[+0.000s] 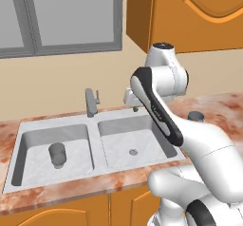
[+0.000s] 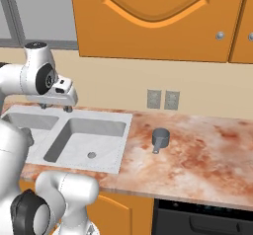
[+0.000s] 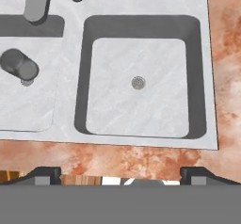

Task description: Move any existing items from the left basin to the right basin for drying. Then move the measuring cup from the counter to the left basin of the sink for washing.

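Orange cabinets framed the sink; the tumbler stood upright in the left basin, left of the gripper, which hung jaws apart, empty, above the right basin.

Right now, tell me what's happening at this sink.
The arm hangs above the sink with its gripper open and empty, holding nothing. The tumbler stands in the left basin, not yet moved. The right basin holds only its drain. The measuring cup waits on the counter, right of the sink. Neither step of the job is done yet.
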